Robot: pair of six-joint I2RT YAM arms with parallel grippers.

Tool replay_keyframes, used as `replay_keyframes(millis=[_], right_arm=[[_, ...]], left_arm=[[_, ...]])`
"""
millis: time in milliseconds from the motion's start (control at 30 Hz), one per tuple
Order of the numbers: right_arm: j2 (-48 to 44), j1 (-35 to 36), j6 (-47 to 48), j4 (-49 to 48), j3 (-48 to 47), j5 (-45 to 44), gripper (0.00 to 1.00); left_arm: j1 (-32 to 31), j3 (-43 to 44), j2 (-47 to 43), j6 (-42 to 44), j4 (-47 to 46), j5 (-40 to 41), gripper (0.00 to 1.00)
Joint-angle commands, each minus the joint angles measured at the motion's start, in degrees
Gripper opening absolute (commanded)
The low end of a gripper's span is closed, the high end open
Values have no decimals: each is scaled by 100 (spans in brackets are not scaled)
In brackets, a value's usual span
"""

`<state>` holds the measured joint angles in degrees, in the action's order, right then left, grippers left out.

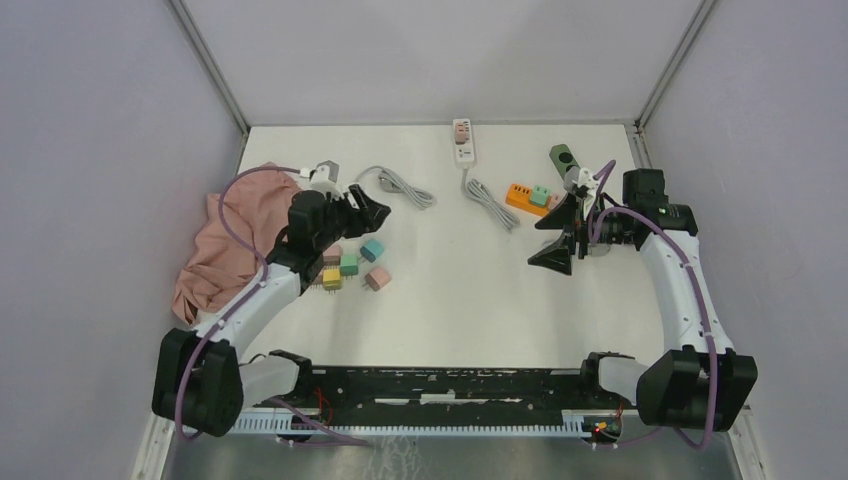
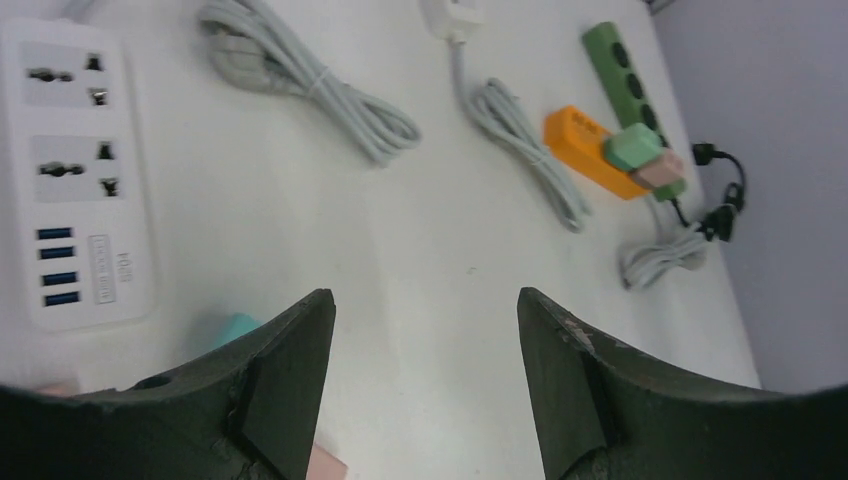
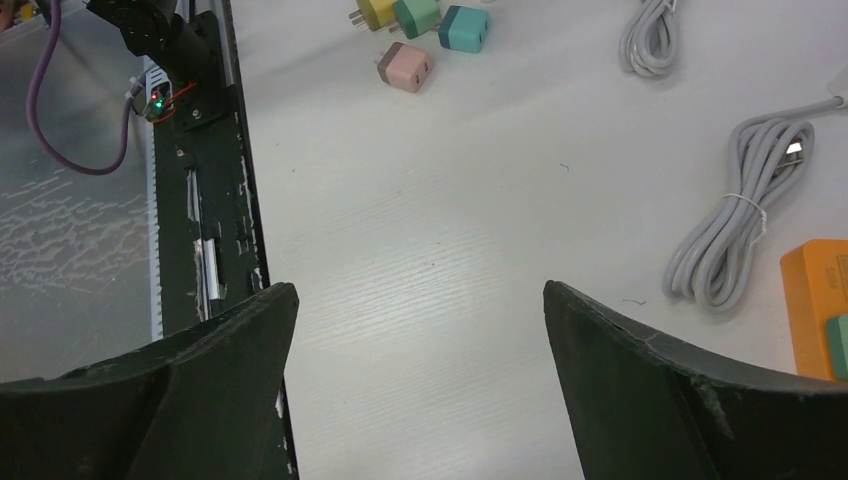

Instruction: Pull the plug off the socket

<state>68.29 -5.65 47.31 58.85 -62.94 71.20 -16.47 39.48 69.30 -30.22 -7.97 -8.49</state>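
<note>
Left gripper (image 2: pixel 423 300): jaws apart, nothing between them.
Right gripper (image 3: pixel 418 300): jaws wide apart, empty.
Loose plugs (image 1: pixel 349 265): clustered just beside left gripper.
Orange socket strip (image 2: pixel 585 148): farther back, near right gripper; green plug (image 2: pixel 632 147) and pink plug (image 2: pixel 660 168) seated in it.

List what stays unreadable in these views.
- White plastic power strip: top view, mostly under the left arm.
- Orange rectangular power strip: right wrist view, cut by the right edge.
- Teal cube plug: left wrist view, mostly behind the left gripper.
</note>
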Motion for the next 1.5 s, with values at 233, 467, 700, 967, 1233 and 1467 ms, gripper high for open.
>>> replay_keyframes(millis=[233, 467, 700, 967, 1233, 1467], right_arm=[[-202, -58, 491, 145, 60, 418, 100], [-183, -59, 1303, 695, -17, 403, 100], [-184, -54, 1851, 845, -327, 190, 100], [-40, 309, -198, -988, -694, -738, 100], [908, 1780, -1998, -2490, -1328, -2861, 100], [1862, 2390, -2966, -3723, -964, -4725, 100]], left_arm=[[8, 157, -1528, -693, -406, -1879, 75], [3, 1066, -1976, 542, 1497, -1975, 82], [3, 761, -2589, 1991, 2251, -1026, 96], [-1, -21, -2933, 2233, 2082, -177, 100], [3, -58, -2983, 2273, 2166, 388, 100], [12, -108, -2992, 2227, 2152, 442, 100]])
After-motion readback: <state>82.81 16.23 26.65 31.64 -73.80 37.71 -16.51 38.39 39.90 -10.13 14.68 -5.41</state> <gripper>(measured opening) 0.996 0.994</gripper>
